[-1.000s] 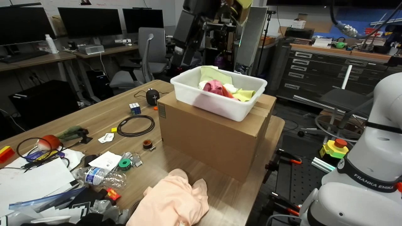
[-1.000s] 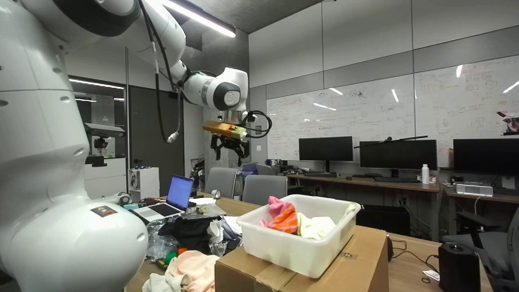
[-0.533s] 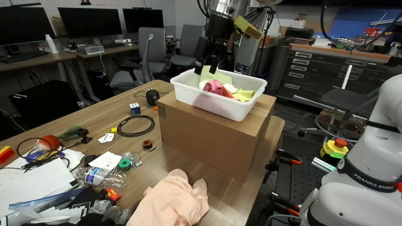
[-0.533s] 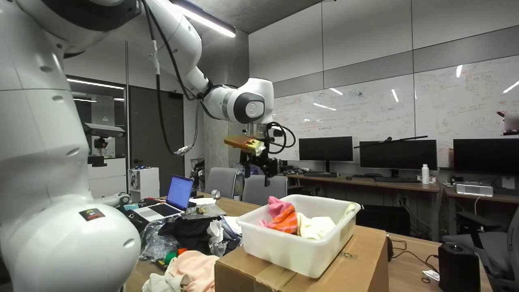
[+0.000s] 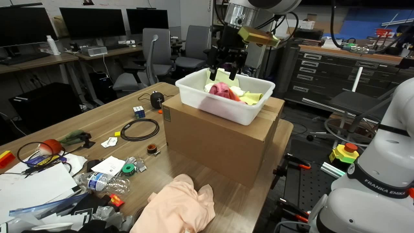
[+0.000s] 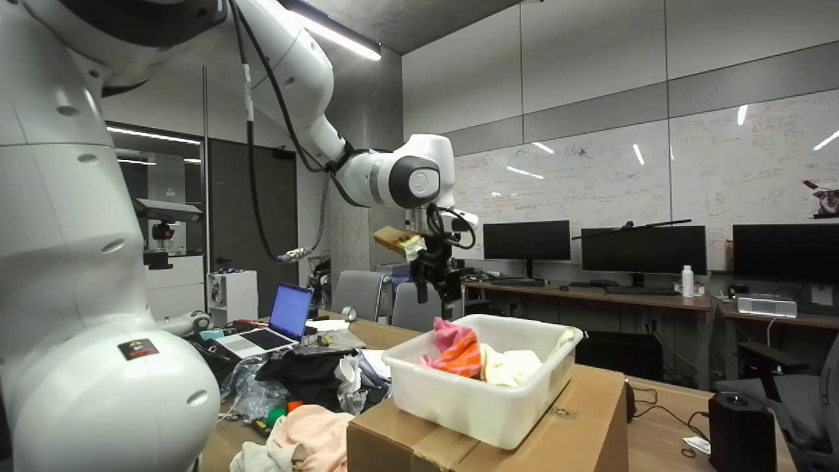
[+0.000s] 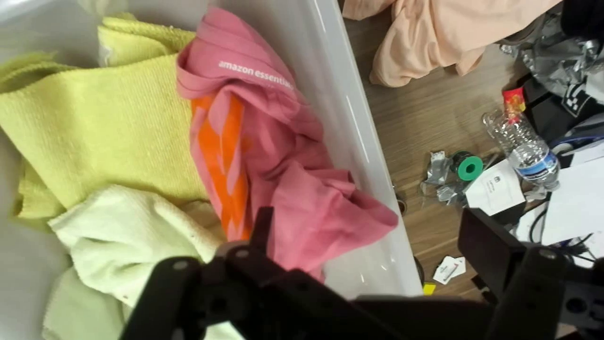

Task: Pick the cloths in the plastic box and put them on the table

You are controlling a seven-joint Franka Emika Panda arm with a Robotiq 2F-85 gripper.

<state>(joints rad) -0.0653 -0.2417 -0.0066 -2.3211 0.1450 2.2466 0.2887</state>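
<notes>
A white plastic box (image 5: 220, 110) holds crumpled cloths and shows in both exterior views (image 6: 452, 406). The pink and orange cloth (image 7: 302, 198) lies against one box wall (image 7: 356, 118) in the wrist view; it also shows in both exterior views (image 5: 221, 89) (image 6: 453, 337). A yellow cloth (image 7: 113, 127) and a pale green cloth (image 7: 132, 236) lie beside it. My gripper (image 5: 222, 75) is open and empty, above the box; it shows too in the exterior view (image 6: 435, 303) and the wrist view (image 7: 368, 223). A peach cloth (image 5: 178, 204) lies on the wooden table (image 5: 233, 204).
The plastic box stands on a tall cardboard box (image 5: 213, 149) on the table. A plastic bottle (image 5: 103, 183), papers (image 5: 38, 187), a coiled cable (image 5: 140, 129) and a puzzle cube (image 5: 139, 112) lie on the table. A laptop (image 6: 275, 328) and a speaker (image 6: 741, 426) also stand there.
My gripper has moved over toward the plastic box and come down closer to it, still open. The box and the cloths have not moved.
</notes>
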